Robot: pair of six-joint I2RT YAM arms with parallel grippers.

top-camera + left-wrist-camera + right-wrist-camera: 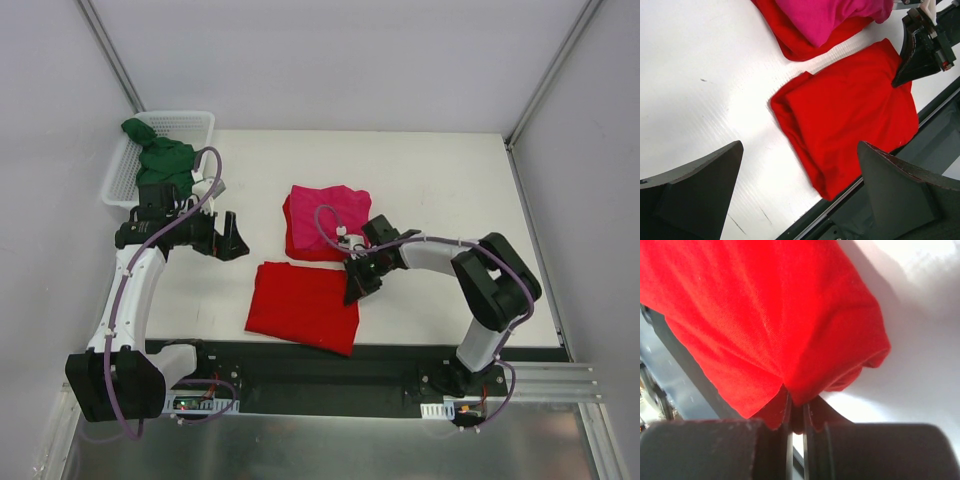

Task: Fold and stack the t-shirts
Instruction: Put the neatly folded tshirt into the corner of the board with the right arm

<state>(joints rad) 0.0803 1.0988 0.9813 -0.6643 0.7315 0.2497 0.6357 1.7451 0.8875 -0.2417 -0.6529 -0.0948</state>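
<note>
The right gripper (357,289) is pressed together on the right-hand edge of the bright red t-shirt (300,305). In the right wrist view the two fingers stand almost touching, with a thin fold of red cloth pinched between them and the bulk of the shirt spreading away from the tips. The shirt lies folded into a rough rectangle on the white table (440,200), close to the near edge, between the two arms and nearer the right one. From above, its pinched corner looks slightly raised at the fingers, though the gripper hides part of it.

The left gripper (228,240) is spread wide and holds nothing. It hangs over bare table to the left of the red t-shirt, apart from it, with its fingers pointing toward the cloth.

Just behind the red t-shirt lies the magenta-pink t-shirt (328,218), folded, with a strip of red showing under its left side — possibly another layer of cloth, but too little is visible to say. The dark green t-shirt (162,160) lies bunched in the white mesh basket (190,120) at the far left corner of the table, behind the left arm.
</note>
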